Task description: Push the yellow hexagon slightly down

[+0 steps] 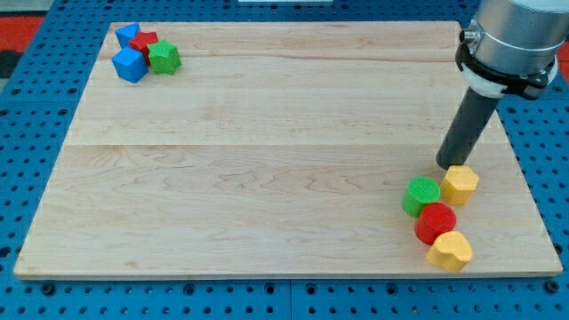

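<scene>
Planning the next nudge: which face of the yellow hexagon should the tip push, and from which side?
Push the yellow hexagon's top-facing side, coming from the view's top. My tip already sits at its upper-left edge; shifting slightly right would centre the push.

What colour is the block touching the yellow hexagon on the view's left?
Green: the green block sits against the yellow hexagon, just below my tip. The only camera view shows it clearly.

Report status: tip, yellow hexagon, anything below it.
My tip at the yellow hexagon's upper-left edge, apparently touching. Green block beside it on the view's left. Red block and yellow block close below.
</scene>
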Controlling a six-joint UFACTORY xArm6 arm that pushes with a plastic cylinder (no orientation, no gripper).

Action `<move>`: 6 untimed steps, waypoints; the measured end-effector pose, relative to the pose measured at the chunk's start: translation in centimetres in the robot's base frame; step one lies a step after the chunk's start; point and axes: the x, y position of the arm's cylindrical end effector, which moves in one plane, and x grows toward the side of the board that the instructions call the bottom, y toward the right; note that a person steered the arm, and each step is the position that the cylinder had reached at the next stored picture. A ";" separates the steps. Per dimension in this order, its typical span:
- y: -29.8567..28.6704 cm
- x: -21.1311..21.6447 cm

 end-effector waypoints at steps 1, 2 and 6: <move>0.0 0.8; 0.0 1.6; 0.0 3.9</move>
